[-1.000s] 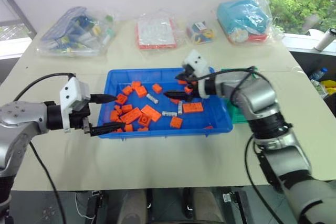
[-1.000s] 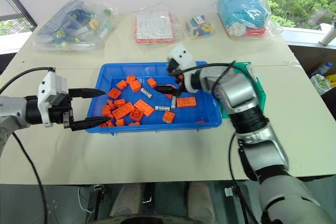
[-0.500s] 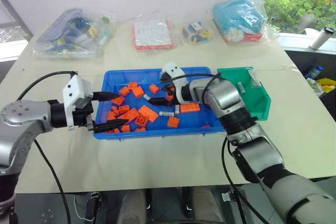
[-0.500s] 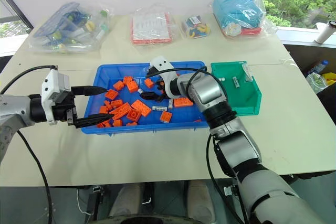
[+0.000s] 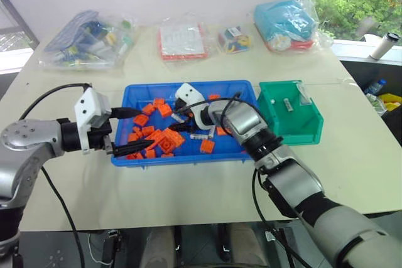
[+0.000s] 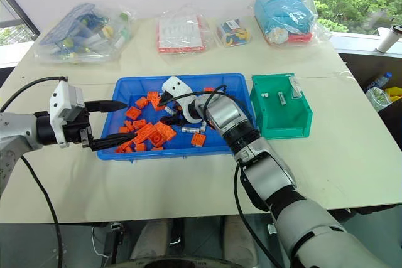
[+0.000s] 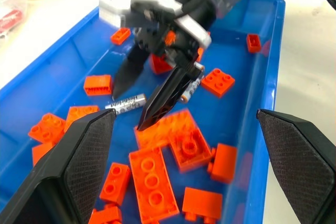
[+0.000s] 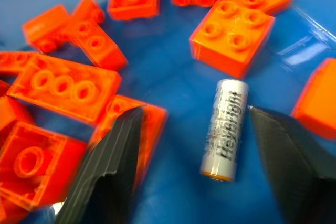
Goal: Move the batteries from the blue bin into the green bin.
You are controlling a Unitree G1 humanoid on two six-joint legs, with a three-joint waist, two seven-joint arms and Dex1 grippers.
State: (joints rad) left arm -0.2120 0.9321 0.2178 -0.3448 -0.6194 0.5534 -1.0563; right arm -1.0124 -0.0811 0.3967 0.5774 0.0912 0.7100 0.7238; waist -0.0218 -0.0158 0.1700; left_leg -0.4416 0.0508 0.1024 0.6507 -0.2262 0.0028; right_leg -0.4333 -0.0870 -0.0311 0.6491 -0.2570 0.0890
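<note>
Claw positions during battery transfer. My right claw (image 7: 128, 111) is coming down into the blue bin (image 5: 245, 150), having swung across from that bin's green-bin end towards its middle. Its fingers, held wide a second ago, are narrowing but are still apart and are gripping nothing. One of the batteries (image 8: 224, 128) is lying flat on the bin floor between my two fingertips, nearer one than the other, and touching neither. I judge that the next pick is being lined up, with the grip itself not yet made.

My left claw (image 5: 132, 133) is staying spread and empty at the bin's opposite end, its tips just over the rim there.

Counts:
- Batteries: two are lying in the green bin (image 6: 301, 127), which stands well off behind my right claw, just beside the blue bin's end. In the blue bin I am seeing three for certain: the one between my fingertips and two more just outside one finger. Others may be lying hidden.
- Orange bricks (image 7: 149, 182): roughly twenty, scattered all round my right claw and too heaped for an exact count.
- Bins: one blue, one green.
- Plastic bags (image 5: 88, 39): four, lined up on the surface beyond both bins.
</note>
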